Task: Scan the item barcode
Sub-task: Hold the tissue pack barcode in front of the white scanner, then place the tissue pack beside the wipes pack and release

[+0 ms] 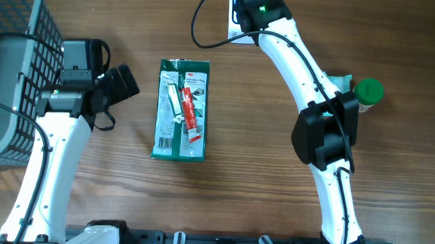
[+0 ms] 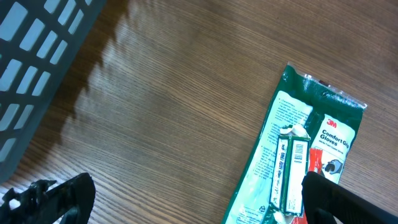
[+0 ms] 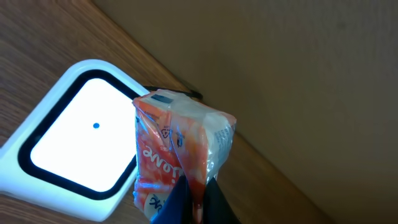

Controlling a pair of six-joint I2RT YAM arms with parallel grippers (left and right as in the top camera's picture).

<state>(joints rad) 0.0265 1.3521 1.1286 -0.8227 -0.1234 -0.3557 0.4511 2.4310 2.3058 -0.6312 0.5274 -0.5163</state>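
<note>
Two arms were on the tabletop (image 1: 259, 177), and the right one was doing the work! The right gripper (image 3: 198, 196) was up at the far edge, its two fingers pinched tight on one orange-and-white wrapped packet (image 3: 180, 146). The grip sat on the packet's lower end, with crinkled film bunched between the jaws. The packet hung just beside the one white scanner (image 3: 74, 143), a rounded pad with a black ring and a blue dot, and overlapped the pad's right rim in the wrist view. Whether the two touched, I couldn't tell.

On the other side, the left gripper (image 1: 121, 84) was spread wide open and held nothing. It hovered near the left edge and pointed toward the middle. One green pack of gloves (image 1: 182, 110) lay flat at the centre of the tabletop, just beyond those open fingers and apart from them. The wrist view showed printed labels and a red strip on its face.

One grey mesh basket (image 1: 12, 19) filled the far-left corner. One green-capped bottle (image 1: 368, 91) stood toward the right edge, partly behind the right arm's elbow.
</note>
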